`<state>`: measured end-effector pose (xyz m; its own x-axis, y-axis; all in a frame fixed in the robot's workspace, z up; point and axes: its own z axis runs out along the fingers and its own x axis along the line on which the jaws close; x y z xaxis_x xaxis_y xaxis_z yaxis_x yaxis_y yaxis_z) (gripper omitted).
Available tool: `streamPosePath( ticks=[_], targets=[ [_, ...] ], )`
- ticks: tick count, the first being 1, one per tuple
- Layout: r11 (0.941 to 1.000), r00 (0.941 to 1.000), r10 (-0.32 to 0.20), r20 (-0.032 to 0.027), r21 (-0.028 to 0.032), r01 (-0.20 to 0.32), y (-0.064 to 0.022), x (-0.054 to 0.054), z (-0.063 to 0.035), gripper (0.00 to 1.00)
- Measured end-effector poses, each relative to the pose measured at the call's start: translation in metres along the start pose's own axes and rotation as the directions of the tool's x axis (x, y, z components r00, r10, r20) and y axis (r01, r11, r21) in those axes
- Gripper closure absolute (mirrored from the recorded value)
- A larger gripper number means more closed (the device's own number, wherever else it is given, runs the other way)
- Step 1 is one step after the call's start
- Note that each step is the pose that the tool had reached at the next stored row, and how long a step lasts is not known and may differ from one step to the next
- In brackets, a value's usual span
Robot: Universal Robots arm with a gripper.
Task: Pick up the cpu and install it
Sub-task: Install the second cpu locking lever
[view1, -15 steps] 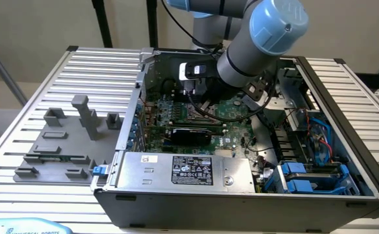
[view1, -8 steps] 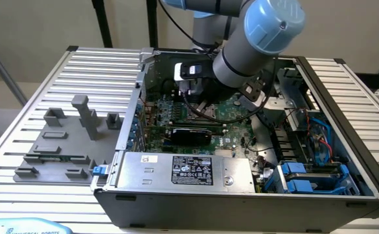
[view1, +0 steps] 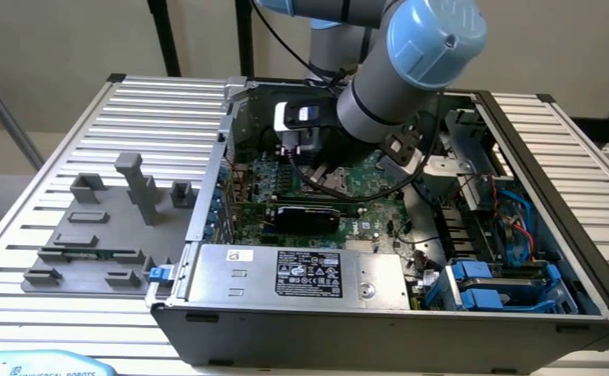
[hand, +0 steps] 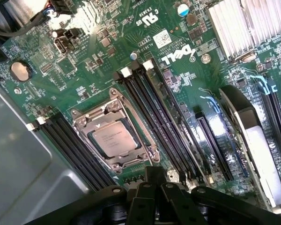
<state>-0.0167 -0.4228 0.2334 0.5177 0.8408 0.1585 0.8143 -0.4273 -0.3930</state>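
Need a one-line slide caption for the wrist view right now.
Wrist view: the cpu sits in the motherboard socket beside empty memory slots, the shut gripper just clear of it.

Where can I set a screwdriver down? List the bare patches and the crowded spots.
Free: the ribbed metal table beyond the grey plastic fixture blocks, and its strip at the exterior view's right of the open grey computer case. Crowded: the green motherboard around the silver square cpu in its socket.

Beige wall [view1: 63, 39] behind; slatted metal table [view1: 168, 102] (pale grey).
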Motion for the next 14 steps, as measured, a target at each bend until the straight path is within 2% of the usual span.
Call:
streamPosePath(
  ticks=[4, 9, 11, 14],
  targets=[
    [1.0000, 1.0000, 0.002, 0.0033, 0.0060, -0.002, -0.0015, -0.002, 0.0020, 0.89],
    [1.0000, 1.0000, 0.000, 0.0040, 0.0062, 0.000, -0.0052, -0.006, 0.0079, 0.89],
    [1.0000, 1.0000, -0.002, 0.0018, 0.0008, 0.002, -0.0077, -0.008, 0.0111, 0.89],
    [0.9999, 1.0000, -0.007, -0.0051, -0.0146, 0.007, -0.0094, -0.009, 0.0145, 0.89]
  ],
)
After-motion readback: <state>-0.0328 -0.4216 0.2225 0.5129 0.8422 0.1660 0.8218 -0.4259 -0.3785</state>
